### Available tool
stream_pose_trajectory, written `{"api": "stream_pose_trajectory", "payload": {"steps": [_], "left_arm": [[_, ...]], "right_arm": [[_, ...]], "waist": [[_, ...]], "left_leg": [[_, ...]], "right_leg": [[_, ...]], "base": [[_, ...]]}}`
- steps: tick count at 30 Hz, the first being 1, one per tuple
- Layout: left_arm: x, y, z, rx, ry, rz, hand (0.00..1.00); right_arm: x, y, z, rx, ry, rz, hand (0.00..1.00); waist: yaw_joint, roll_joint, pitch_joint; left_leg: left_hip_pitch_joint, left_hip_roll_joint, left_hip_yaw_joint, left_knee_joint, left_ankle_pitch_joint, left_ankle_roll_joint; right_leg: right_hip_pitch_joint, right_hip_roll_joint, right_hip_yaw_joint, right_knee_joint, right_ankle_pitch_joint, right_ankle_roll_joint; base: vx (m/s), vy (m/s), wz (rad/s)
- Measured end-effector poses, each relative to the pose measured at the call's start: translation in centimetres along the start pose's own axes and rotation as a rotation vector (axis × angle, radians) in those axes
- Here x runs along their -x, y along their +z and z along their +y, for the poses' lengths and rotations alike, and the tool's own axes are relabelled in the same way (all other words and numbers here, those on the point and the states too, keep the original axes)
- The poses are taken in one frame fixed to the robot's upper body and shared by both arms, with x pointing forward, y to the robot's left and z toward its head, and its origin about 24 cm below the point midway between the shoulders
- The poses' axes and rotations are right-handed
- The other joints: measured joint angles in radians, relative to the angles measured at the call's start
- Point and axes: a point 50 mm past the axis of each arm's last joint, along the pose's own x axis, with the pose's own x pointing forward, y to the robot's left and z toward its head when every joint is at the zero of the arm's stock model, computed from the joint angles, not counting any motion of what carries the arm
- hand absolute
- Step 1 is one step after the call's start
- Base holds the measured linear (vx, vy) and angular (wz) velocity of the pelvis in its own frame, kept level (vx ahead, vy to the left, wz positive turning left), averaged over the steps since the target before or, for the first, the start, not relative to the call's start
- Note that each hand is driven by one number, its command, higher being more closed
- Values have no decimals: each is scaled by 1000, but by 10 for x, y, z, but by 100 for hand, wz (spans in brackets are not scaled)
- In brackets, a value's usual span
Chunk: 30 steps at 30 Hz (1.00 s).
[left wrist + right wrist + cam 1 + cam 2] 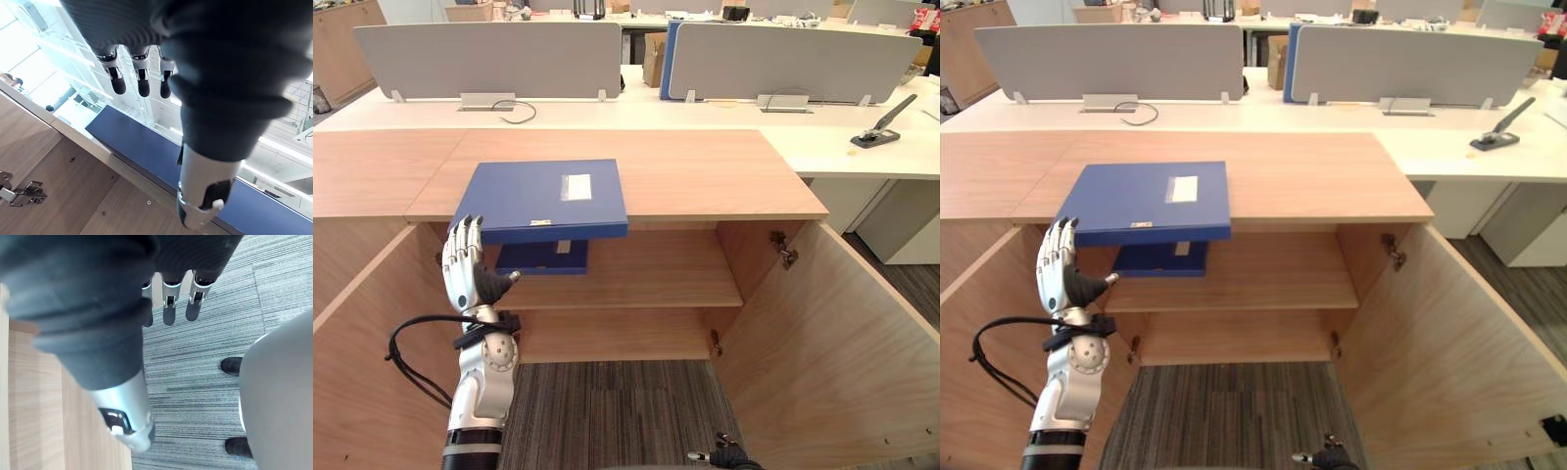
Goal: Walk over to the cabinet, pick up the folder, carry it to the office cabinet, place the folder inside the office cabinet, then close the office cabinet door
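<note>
Folder (543, 196) on cabinet top (705, 176); left hand (472, 282) fingers (462, 240) straight, just below its front edge

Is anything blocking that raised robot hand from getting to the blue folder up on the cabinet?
Nothing visible does. The left robot hand, fingers straight, is raised right by the front left corner of the blue folder, which overhangs the front edge of the cabinet top.
</note>
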Motion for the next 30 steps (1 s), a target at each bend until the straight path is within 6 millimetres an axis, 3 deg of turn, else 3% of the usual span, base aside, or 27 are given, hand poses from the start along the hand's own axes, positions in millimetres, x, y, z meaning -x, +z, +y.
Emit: {"api": "stream_pose_trajectory", "payload": {"steps": [15,23,30], "left_arm": [[-17,19,-4,-71,-35,-192,0],[-23,8,-18,-134,-125,-184,0],[-46,12,-15,-208,-130,-272,0]], "right_arm": [[-1,4,-7,46,-9,-31,0],[-2,7,-12,53,-20,-40,0],[-1,0,-28,67,-54,-22,0]], "waist": [[-19,6,-2],[-30,10,0],[-34,22,7]], "left_leg": [[0,0,5,0,0,0],[0,1,17,2,0,0],[1,2,21,2,-1,-1]], "right_leg": [[4,1,3,-13,9,0],[5,3,12,-25,19,-2],[3,4,17,-25,19,-2]], "base": [[0,0,0],[-14,7,-4],[0,0,0]]}}
